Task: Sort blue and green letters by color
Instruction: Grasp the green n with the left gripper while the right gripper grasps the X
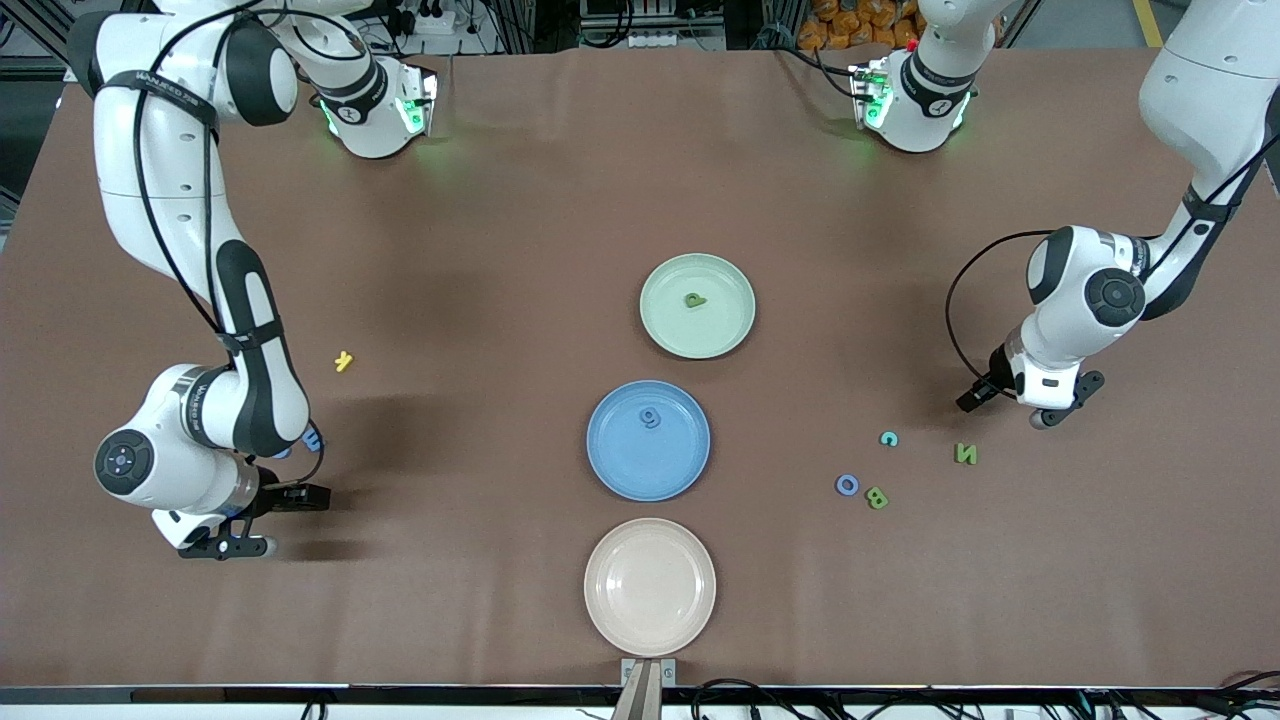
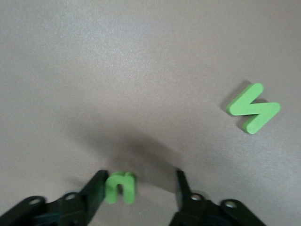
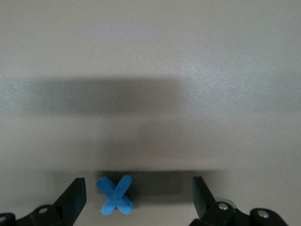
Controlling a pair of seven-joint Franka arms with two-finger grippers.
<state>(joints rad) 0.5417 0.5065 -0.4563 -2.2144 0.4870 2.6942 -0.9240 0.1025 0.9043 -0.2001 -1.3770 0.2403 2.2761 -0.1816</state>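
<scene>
Pink plate [image 1: 650, 587] lies nearest; right gripper [image 3: 137, 183], spread, straddles blue X [image 3: 115, 194]. In the middle, blue plate [image 1: 620, 470] holds blue G [image 1: 651, 417]. Left gripper [image 2: 140, 178], spread, brackets a small green letter [image 2: 121, 187]. Green plate [image 1: 665, 320] holds green P [image 1: 695, 299].

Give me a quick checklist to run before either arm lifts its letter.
1. Small green letter sits between the left pincer fingers: ok.
2. Left pincer gripping it: not ok, the letter touches one finger only.
3. Blue X sits between the right pincer fingers: ok, off-centre.
4. Right pincer gripping it: not ok, open.
5. Green plate holds only green: ok.
6. Blue plate holds only blue: ok.
</scene>
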